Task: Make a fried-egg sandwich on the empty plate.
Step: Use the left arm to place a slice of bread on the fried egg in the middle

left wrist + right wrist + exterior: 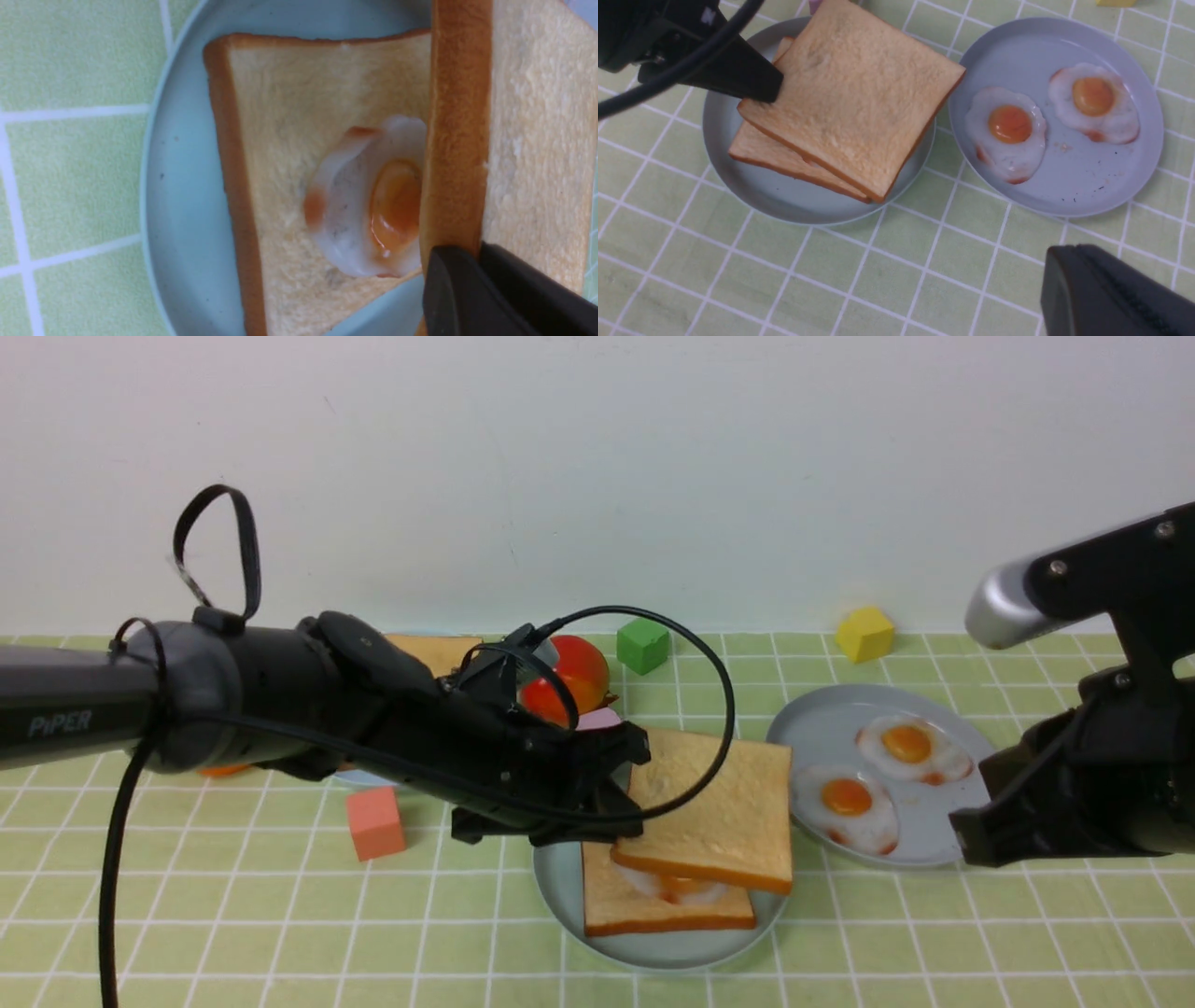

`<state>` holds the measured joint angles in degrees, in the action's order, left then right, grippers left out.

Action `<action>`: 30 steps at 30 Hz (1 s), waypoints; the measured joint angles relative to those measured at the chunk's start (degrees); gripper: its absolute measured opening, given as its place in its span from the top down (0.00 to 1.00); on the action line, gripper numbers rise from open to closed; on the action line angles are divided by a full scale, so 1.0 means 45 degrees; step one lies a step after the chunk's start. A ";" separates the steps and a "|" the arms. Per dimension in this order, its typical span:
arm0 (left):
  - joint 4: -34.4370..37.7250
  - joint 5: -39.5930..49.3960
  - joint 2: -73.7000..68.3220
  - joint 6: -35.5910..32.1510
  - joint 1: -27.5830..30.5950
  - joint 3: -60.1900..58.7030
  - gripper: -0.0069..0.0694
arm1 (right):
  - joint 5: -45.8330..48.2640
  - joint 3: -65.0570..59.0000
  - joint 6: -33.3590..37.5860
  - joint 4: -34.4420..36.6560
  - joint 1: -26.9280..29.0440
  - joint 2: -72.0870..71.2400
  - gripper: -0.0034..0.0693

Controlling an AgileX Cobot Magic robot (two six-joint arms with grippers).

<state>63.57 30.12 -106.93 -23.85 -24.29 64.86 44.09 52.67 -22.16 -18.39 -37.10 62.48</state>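
Left jaws pinch the top toast at its 9 o'clock side, tilted over the egg and bottom toast on the plate. Right jaws are pressed together, empty, at 4 o'clock of the egg plate.

The left arm is dark grey, with pale PiPER lettering. A black cable loops past the black left gripper. The right arm is black, with a rounded silver cap and small screws.
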 joint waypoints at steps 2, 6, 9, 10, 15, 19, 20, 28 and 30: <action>0.0013 0.0117 0.0000 0.0000 0.0011 -0.0010 0.89 | 0.0013 0.0000 0.0000 0.0000 0.0000 0.0000 0.97; 0.0284 0.0131 0.0024 0.0061 0.0013 -0.0326 0.89 | 0.0025 0.0000 -0.0031 0.0000 0.0000 0.0000 0.97; 0.0962 -0.0439 0.0024 0.0061 0.0024 -0.0972 0.89 | 0.0025 0.0000 -0.0281 0.0000 0.0000 0.0000 0.96; 0.1254 -0.0716 0.0024 0.0047 0.0024 -0.1228 0.89 | 0.0025 0.0000 -0.0370 0.0000 0.0000 0.0000 0.96; 0.2946 -0.1728 0.0024 -0.1093 0.0024 -0.2041 0.89 | 0.0025 0.0000 -0.0585 0.0000 0.0000 0.0000 0.96; 0.3621 -0.1867 0.0024 -0.1696 0.0024 -0.2121 0.88 | 0.0025 0.0000 -0.0630 0.0000 0.0000 0.0000 0.95; 0.3748 -0.1852 0.0045 -0.1796 0.0024 -0.2121 0.87 | 0.0025 0.0000 -0.0628 0.0030 0.0000 0.0000 0.95; 0.3803 -0.1476 0.0063 -0.1852 0.0024 -0.2121 0.69 | -0.0088 0.0000 -0.0642 0.0839 0.0000 0.0000 0.94; 0.3779 -0.1352 0.0061 -0.1852 0.0024 -0.2121 0.61 | -0.0147 0.0000 -0.0642 0.0953 0.0000 0.0000 0.94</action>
<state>80.57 24.03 -106.65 -32.18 -24.19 55.31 43.43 52.67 -25.05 -14.10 -37.10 62.48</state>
